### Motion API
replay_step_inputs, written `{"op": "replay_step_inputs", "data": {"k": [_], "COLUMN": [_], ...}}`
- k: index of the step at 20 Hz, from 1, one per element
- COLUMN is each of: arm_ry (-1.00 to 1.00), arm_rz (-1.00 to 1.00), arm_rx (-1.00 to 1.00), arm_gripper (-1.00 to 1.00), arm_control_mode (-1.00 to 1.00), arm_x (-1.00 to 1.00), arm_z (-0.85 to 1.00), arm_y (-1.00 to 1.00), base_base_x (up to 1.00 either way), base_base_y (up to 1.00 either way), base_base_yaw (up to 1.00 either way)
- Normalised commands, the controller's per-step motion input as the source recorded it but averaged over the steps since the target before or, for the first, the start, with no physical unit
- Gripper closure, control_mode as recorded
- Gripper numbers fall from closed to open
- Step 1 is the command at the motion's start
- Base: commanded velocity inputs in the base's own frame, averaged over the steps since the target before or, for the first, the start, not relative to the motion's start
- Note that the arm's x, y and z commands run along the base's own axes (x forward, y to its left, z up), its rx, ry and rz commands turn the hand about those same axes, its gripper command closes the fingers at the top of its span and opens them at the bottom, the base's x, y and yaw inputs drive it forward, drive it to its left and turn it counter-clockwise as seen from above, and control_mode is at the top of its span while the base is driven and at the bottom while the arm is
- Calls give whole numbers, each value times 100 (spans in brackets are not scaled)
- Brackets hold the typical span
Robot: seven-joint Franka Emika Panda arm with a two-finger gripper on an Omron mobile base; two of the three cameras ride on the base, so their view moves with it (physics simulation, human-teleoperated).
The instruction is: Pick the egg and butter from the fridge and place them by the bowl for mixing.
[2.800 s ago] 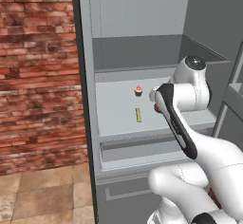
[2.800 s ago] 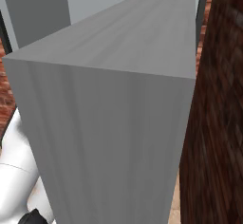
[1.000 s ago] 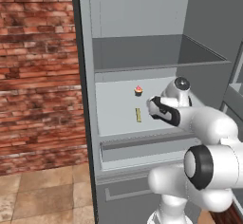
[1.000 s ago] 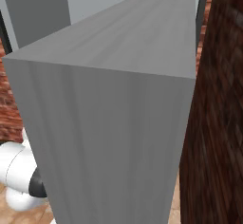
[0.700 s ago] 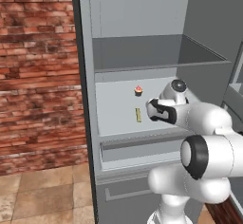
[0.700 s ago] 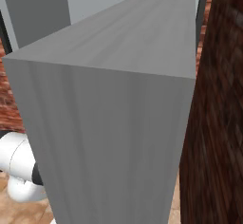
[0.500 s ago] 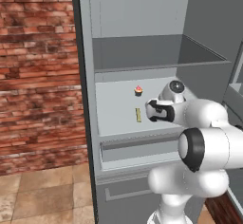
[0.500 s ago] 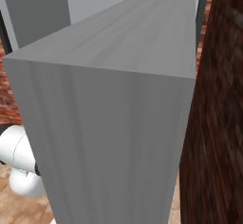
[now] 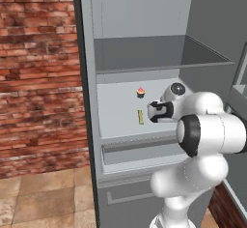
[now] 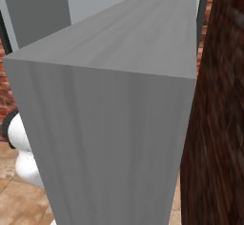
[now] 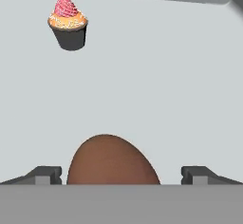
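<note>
The dark reddish-brown egg (image 11: 113, 160) lies on the open grey fridge (image 9: 144, 53) middle shelf; the thin pale-yellow butter (image 9: 140, 117) stick lies flat there, seemingly pointing front to back.

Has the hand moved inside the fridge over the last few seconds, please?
Yes. The hand has dropped and reached toward the egg on the fridge shelf, stopping beside it; the cupcake sits unmoved.

No readable text, labels, brand names, numbers or signs anywhere: none on the fridge (image 9: 144, 58) walls and shelves, none on the cupcake (image 11: 68, 23), none on the egg (image 11: 111, 161), none on the brick wall (image 9: 36, 77).
</note>
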Motion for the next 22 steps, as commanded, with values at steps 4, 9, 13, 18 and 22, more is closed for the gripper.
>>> {"op": "replay_step_inputs", "data": {"k": [4,9,13,18,22], "arm_ry": [0,0,0,0,0], "arm_rz": [0,0,0,0,0], "arm_rx": [0,0,0,0,0], "arm_gripper": [-100,-100,-100,-100,-100], "arm_control_mode": [-100,-100,-100,-100,-100], "arm_x": [21,2,0,-13,-22], "arm_z": [-15,-19,-23,-26,-26], "arm_y": [-7,0,0,0,0], "base_base_x": [0,0,0,0,0], "base_base_y": [0,0,0,0,0], "base_base_yaw": [0,0,0,0,0]}}
